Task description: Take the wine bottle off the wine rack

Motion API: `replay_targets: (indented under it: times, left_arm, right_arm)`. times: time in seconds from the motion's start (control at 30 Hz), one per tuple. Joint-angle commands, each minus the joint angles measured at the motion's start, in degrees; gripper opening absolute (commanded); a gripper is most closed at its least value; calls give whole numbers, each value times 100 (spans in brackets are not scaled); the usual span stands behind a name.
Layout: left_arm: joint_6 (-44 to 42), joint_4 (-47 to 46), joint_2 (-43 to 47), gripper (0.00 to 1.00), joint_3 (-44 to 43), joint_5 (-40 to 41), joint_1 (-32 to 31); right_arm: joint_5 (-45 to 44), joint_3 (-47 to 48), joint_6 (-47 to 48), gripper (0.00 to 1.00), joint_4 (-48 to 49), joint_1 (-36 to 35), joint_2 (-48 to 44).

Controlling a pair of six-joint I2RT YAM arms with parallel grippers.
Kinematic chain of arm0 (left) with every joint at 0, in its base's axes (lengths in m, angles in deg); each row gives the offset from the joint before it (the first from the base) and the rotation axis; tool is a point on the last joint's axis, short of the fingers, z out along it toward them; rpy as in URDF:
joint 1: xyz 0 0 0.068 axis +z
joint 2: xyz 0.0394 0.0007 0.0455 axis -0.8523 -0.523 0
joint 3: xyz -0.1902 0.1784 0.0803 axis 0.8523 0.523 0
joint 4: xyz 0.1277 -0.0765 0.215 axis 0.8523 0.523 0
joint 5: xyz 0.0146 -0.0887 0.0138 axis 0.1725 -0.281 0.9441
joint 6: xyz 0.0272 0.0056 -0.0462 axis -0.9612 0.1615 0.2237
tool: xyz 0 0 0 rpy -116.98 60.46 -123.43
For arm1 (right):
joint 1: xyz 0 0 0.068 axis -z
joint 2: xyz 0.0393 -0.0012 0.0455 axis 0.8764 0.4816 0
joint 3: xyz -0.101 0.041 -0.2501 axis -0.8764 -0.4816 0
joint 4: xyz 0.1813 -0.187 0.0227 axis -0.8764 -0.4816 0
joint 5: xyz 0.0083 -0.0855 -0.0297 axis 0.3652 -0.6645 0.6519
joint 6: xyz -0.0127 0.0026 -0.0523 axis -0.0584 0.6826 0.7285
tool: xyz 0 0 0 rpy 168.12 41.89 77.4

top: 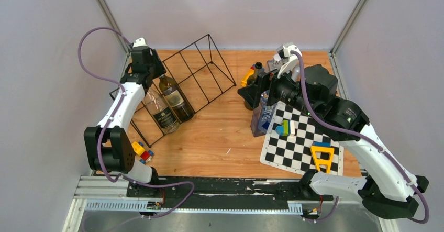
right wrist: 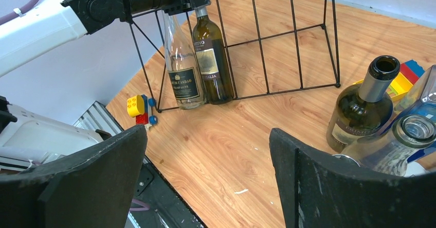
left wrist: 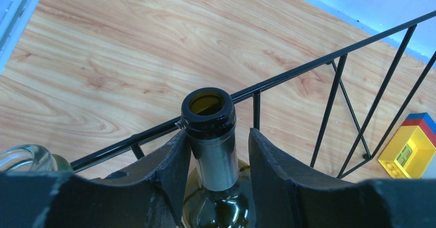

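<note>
Glass neck between black fingers: the left gripper (left wrist: pixel 218 135) straddled the dark green wine bottle (left wrist: pixel 208 112) without clamping, a sliver of gap showing at one finger, the uncorked mouth seen in front of the thin black wire of the wine rack (left wrist: pixel 288 75). The right wrist and top external views showed the labels, the bottle tilted in its slot beside a clear bottle (right wrist: pixel 181 68) on the wood-grain counter (right wrist: pixel 231 151). The right gripper (right wrist: pixel 206 135) hung spread wide and empty near a second dark bottle (right wrist: pixel 360 109)
</note>
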Motion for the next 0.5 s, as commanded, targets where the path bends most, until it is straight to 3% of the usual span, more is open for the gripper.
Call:
replay_targets:
  times: [0.0, 0.17, 0.47]
  left_arm:
    - [-140, -371, -65, 50, -94, 131, 59]
    - [-167, -394, -101, 44, -84, 117, 55]
    - [-169, -606, 163, 20, 151, -98, 55]
  right_arm:
    - [-9, -18, -59, 90, 216, -40, -113]
    - [-9, -26, -50, 90, 217, -42, -136]
    - [-88, -69, -22, 90, 148, -44, -245]
